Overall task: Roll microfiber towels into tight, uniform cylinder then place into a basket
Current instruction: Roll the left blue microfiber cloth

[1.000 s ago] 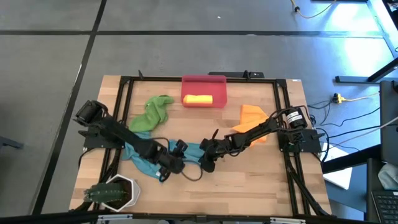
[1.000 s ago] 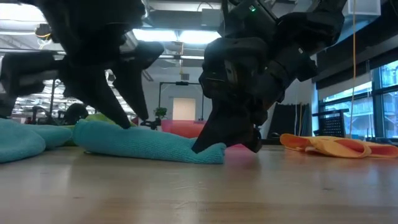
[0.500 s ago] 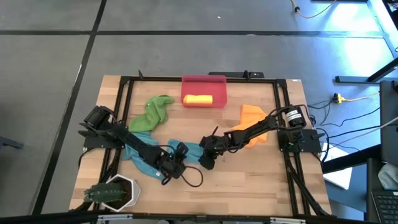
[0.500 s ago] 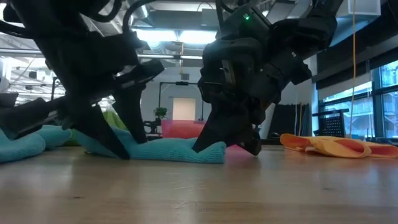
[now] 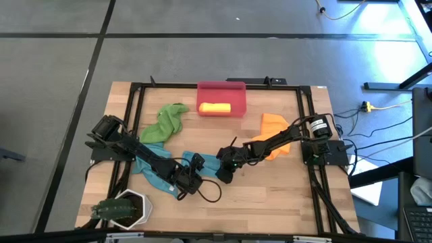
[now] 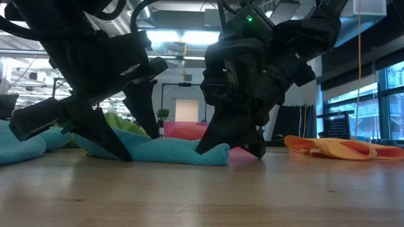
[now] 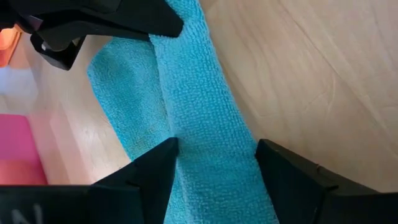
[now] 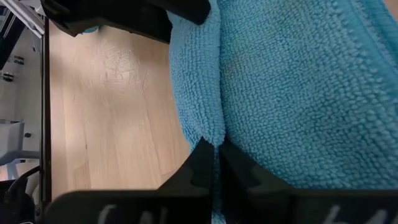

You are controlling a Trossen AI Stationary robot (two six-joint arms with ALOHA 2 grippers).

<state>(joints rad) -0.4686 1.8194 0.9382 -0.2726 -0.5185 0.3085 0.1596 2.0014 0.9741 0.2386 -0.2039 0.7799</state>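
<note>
Mid-tabletop, we have just spread our left gripper [image 7: 214, 163] jaws wide astride the folded teal-blue microfiber towel [image 7: 199, 124], while our right gripper [image 8: 216, 163] jaws stay pinched on its edge, so rolling can start

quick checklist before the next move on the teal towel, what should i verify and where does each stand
1. Right hand pinching the teal towel edge: ok, fingers closed on the fold in the right wrist view.
2. Left hand clear to re-grip: ok, fingers spread either side of the folded strip, not clamped.
3. Towel rolled into a tight cylinder: not ok, it lies as a flat folded strip.
4. Basket has room: ok, only one yellow roll lies in it.
5. Other towels out of the way: ok for the orange towel; cannot tell for the second teal towel under the left arm.
</note>
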